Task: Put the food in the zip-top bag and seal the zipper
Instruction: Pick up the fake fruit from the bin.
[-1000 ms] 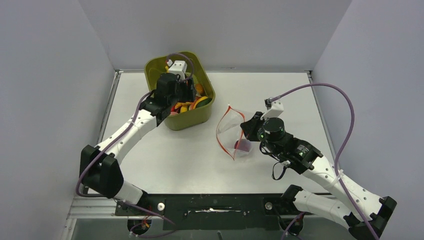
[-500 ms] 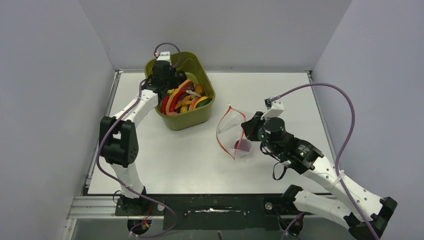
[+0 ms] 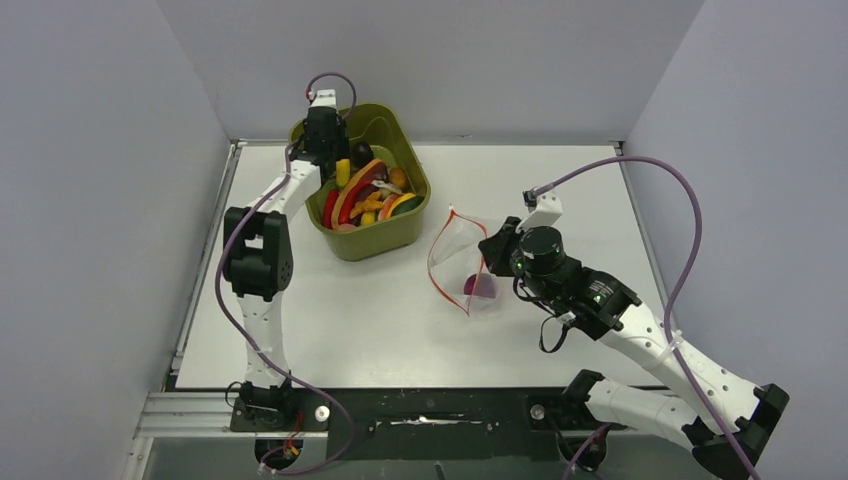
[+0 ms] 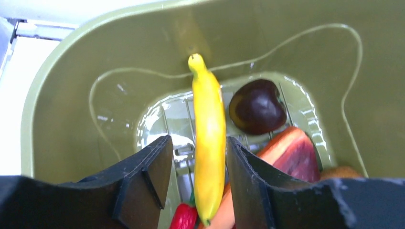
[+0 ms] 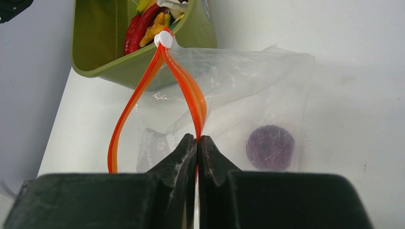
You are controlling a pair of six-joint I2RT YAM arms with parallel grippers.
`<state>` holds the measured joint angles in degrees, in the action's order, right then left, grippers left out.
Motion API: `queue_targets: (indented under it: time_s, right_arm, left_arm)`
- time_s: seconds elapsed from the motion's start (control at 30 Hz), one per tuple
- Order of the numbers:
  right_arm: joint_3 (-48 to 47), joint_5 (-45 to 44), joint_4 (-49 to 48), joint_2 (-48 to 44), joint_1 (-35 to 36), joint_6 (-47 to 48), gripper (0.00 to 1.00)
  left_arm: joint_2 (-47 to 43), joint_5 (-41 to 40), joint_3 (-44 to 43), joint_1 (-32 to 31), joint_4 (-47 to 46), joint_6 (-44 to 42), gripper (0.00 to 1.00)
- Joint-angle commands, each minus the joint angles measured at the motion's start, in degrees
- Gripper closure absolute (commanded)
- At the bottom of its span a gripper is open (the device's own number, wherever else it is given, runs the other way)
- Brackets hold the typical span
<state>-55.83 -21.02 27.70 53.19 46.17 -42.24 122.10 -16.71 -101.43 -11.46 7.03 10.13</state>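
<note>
Zip-top bag (image 3: 455,250) on table (image 3: 560,190); grey walls (image 3: 100,150); right claw (image 5: 197,138) pinches zipper (image 5: 198,107); left claw (image 4: 197,143) open astride banana (image 4: 207,109).

White table (image 3: 340,320) carries green bin (image 3: 385,237), zip-top bag (image 3: 457,250).

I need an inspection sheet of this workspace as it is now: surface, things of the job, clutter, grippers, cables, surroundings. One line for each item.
Surface: white table, no spill seen.
Job's things: zip-top bag lies right of centre, mouth open, zipper not sealed, one purple piece inside; banana, dark round piece and other food are in the olive bin.
Clutter: nothing seen.
Grippers: left gripper open, one finger on each side of the banana inside the bin; right gripper shut on the zipper.
Cables: purple cable arches over the right arm, apart from the bag; shorter loop at the left wrist.
Surroundings: grey walls on three sides.
</note>
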Motion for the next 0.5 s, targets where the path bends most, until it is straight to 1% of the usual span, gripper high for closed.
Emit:
queue_targets:
  time_s: [0.0,0.17,0.47]
  right_arm:
    - [-3.38,-0.83,-1.41,0.76,-0.18,0.49,1.0]
    - [-3.4,-0.87,-0.71,0.49,-0.13,0.14,1.0]
    - [-3.76,-1.45,0.67,-0.18,-0.21,-0.08,1.0]
  left_arm:
    - [3.6,0.63,-8.13,1.18,-3.06,-0.45,0.57]
    - [8.61,1.02,-14.05,1.95,-1.01,0.25,0.57]
    - [14.2,3.32,-16.03,2.42,-1.67,2.02,0.58]
